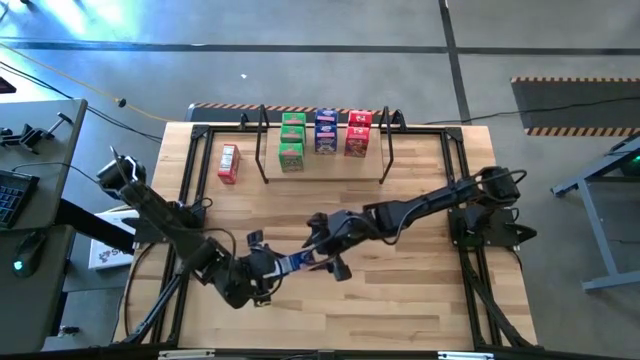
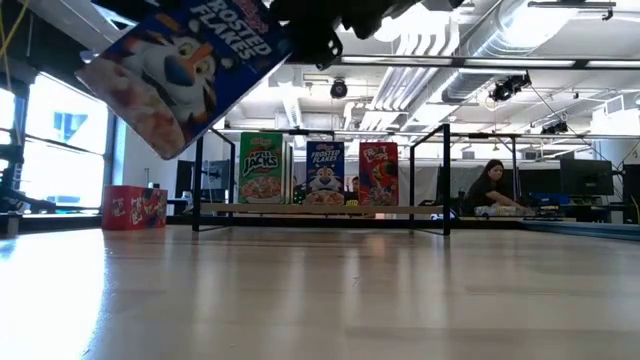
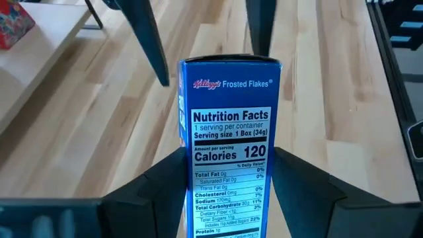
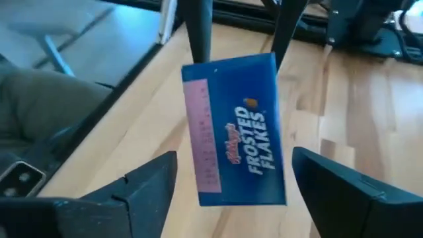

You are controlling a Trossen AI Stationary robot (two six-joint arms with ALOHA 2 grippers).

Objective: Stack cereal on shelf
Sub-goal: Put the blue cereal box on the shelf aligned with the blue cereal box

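Seen from the high view, the left gripper [image 1: 268,272] held a blue Frosted Flakes box [image 1: 297,262] in mid-table, well in front of the shelf [image 1: 325,168], with the right gripper [image 1: 330,262] just beside the box's far end. Green, blue and red boxes stood in a row on the shelf between its black hoops [image 1: 264,145], and one red box [image 1: 229,163] lay on the tabletop left of those hoops. In the low view the blue box [image 2: 185,65] hung tilted, high above the tabletop [image 2: 320,290], the shelf's row of boxes far behind it and a person [image 2: 487,187] seated beyond the table. In the left wrist view the left gripper's fingers [image 3: 155,182] were clamped on both broad faces of the box [image 3: 228,142], its narrow nutrition panel facing the camera. In the right wrist view the right gripper's fingers [image 4: 142,182] stood spread apart on either side of the box [image 4: 236,129], not touching it. The box was probably light, thin cardboard that dents easily, best pinched gently across its broad faces. Bare wood between box and shelf seemed to leave ample room; the hoops looked like the edges to avoid.
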